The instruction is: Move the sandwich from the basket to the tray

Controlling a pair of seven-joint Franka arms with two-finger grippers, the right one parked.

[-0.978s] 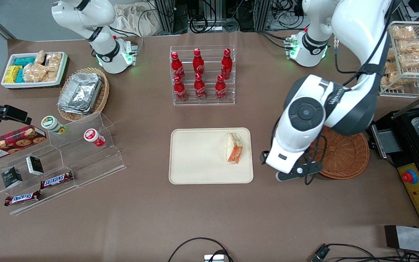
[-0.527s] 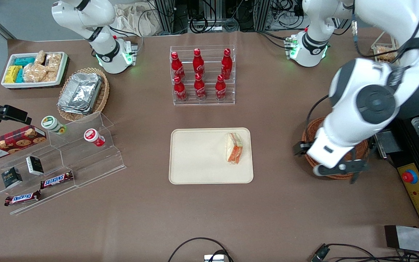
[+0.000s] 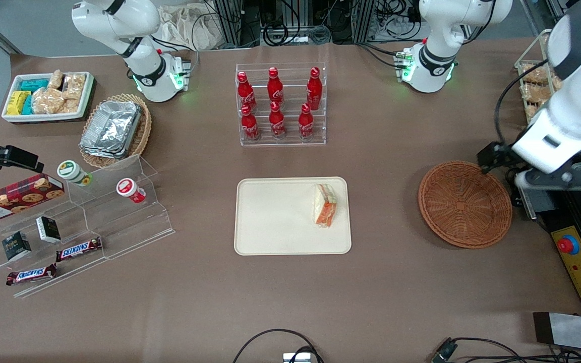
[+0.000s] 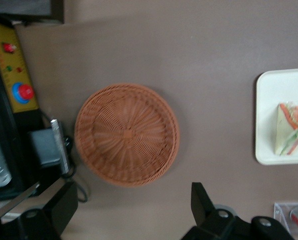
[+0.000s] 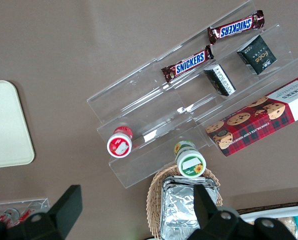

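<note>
The sandwich point(image 3: 325, 205) point(image 4: 290, 130), a wrapped wedge with orange and green filling, lies on the cream tray point(image 3: 270, 217) point(image 4: 269, 100) near the end that faces the basket. The round reddish-brown basket point(image 3: 464, 204) point(image 4: 126, 135) holds nothing. My left gripper point(image 3: 558, 180) point(image 4: 133, 207) hangs high beside the basket, toward the working arm's end of the table. It is open, with its jaws wide apart and only bare table between them.
A rack of red bottles point(image 3: 280, 106) stands farther from the front camera than the tray. A black machine with a red button point(image 3: 568, 244) and a wire rack of snack bags point(image 3: 535, 85) sit next to the basket. A clear stand point(image 3: 94, 217) is toward the parked arm's end.
My left arm swung away from the tray, passed over the basket and rose toward the working arm's end. The sandwich stayed on the tray.
</note>
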